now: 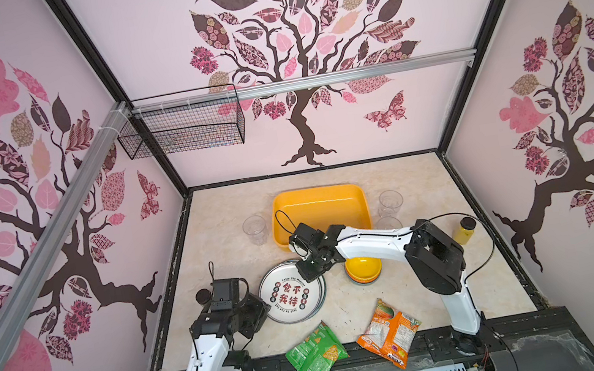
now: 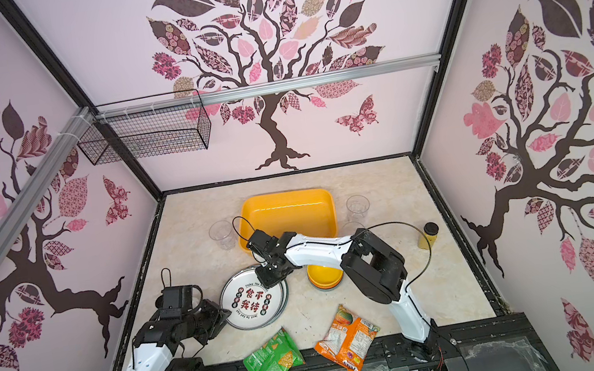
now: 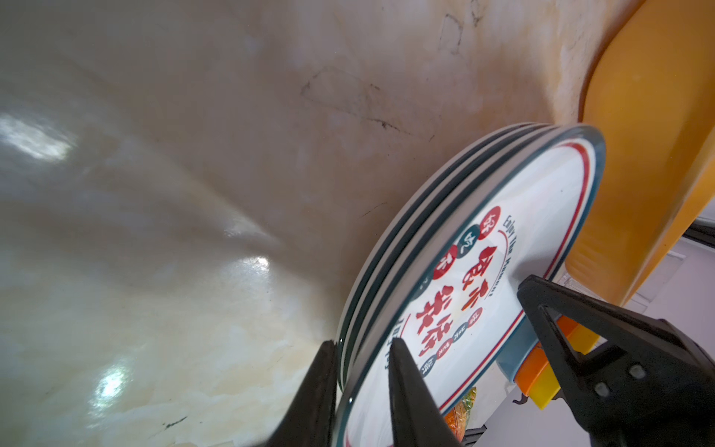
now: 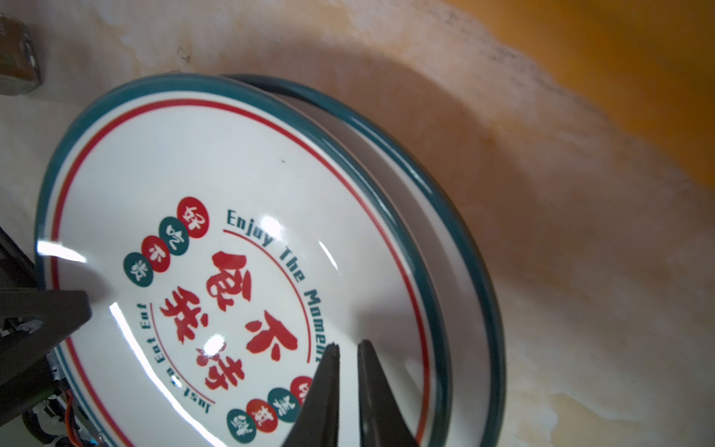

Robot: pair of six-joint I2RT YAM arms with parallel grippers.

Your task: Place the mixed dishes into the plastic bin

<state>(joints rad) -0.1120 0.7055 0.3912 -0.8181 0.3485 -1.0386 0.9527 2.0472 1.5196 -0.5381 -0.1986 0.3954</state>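
Observation:
A stack of white plates (image 1: 292,295) with red characters lies mid-table in both top views. The top plate (image 4: 232,216) sits shifted off the one below. My left gripper (image 3: 363,342) is closing around the plates' left rim, one finger under them and one on the top plate's face. My right gripper (image 4: 348,348) is slightly open, its tips on the plate's face near the far rim (image 1: 306,273). The plastic bin (image 1: 321,210) stands empty behind the plates. Stacked yellow, orange and blue bowls (image 1: 364,270) sit right of the plates. Clear cups (image 1: 255,228) (image 1: 390,202) flank the bin.
A green snack bag (image 1: 315,355) and an orange snack bag (image 1: 389,334) lie at the front edge. A yellow bottle (image 1: 465,230) stands at the right. A black wire basket (image 1: 183,131) hangs on the back left wall. A third cup (image 1: 388,222) is partly hidden by my right arm.

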